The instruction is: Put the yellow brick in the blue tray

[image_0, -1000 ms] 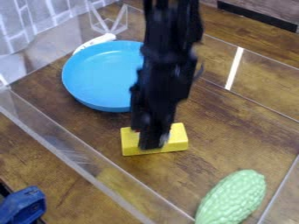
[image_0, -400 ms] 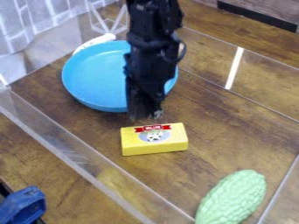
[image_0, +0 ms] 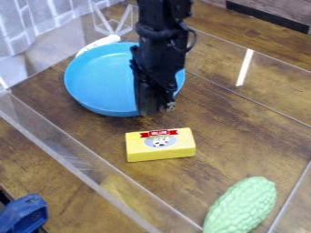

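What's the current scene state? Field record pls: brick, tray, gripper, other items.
yellow brick: flat on the wooden table, in front of the tray, not held
blue tray: nothing visible in it, partly hidden by the arm
gripper: pointing down above the tray's near edge, holding nothing, clear of the brick
other: green bumpy thing at lower right
task: brick not in tray

We get soft, even indoor light here, nothing harsh. A white glare streak runs across the wooden tabletop (image_0: 246, 68) at upper right, and the clear wall (image_0: 73, 150) in front catches pale reflections. The whole frame is low-res and grainy. The black arm (image_0: 158, 50) reads as a dark mass with little detail, and shadows under things are faint.
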Controlling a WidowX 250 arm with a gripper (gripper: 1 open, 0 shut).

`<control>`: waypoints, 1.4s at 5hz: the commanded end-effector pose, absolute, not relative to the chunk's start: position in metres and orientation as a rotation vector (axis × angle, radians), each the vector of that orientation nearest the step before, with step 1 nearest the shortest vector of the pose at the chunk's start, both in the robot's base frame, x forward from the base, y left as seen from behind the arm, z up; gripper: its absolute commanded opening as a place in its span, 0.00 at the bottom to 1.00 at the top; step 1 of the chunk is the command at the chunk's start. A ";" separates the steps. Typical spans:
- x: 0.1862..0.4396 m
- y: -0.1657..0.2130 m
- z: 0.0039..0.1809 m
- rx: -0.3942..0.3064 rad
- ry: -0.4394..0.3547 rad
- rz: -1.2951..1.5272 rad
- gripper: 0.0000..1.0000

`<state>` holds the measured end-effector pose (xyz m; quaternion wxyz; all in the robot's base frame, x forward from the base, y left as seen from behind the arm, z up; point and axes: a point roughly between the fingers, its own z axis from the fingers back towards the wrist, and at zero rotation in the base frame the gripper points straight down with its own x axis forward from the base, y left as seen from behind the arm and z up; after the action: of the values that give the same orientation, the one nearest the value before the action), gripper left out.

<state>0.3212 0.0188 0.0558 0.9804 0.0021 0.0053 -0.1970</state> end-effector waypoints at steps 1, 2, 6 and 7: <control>0.341 0.021 0.061 0.005 -0.050 -0.488 1.00; 0.354 0.030 0.058 -0.001 -0.057 -0.513 0.00; 0.416 0.086 0.121 0.051 -0.099 -0.538 0.00; 0.423 0.092 0.135 0.075 -0.114 -0.564 0.00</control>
<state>0.4214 0.0790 0.1123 0.9564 0.0195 -0.0296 -0.2899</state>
